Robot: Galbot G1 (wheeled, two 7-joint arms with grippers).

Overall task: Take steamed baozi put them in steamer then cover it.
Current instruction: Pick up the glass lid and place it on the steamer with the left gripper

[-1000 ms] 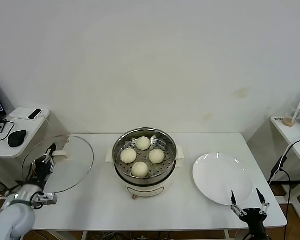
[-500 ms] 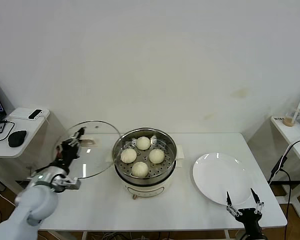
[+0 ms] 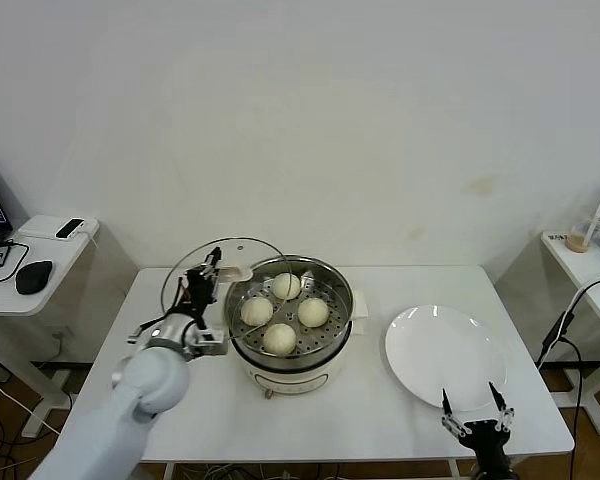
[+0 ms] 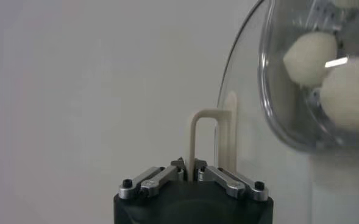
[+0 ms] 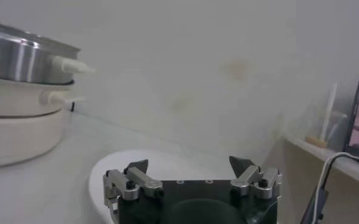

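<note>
The steamer [image 3: 332, 335] stands mid-table with four off-white baozi [image 3: 280, 338] on its perforated tray. My left gripper [image 3: 208, 272] is shut on the cream handle [image 4: 194, 143] of the glass cover [image 3: 202, 262], held tilted in the air at the steamer's left rim, partly over it. In the left wrist view the cover [image 4: 240, 91] shows edge-on, with baozi [image 4: 307, 58] seen through the glass. My right gripper [image 3: 472, 410] is open and empty, low at the table's front right, below the white plate. In the right wrist view its fingers [image 5: 136, 167] are spread wide.
A flat white plate [image 3: 445, 355] lies right of the steamer. A side table [image 3: 40, 262] with a mouse and a small device stands at the far left. Another small table [image 3: 585, 262] with a cup stands at the far right.
My left gripper has carried the cover rightward from the table's left edge to the steamer's left rim. My right gripper has drifted slightly left and down.
</note>
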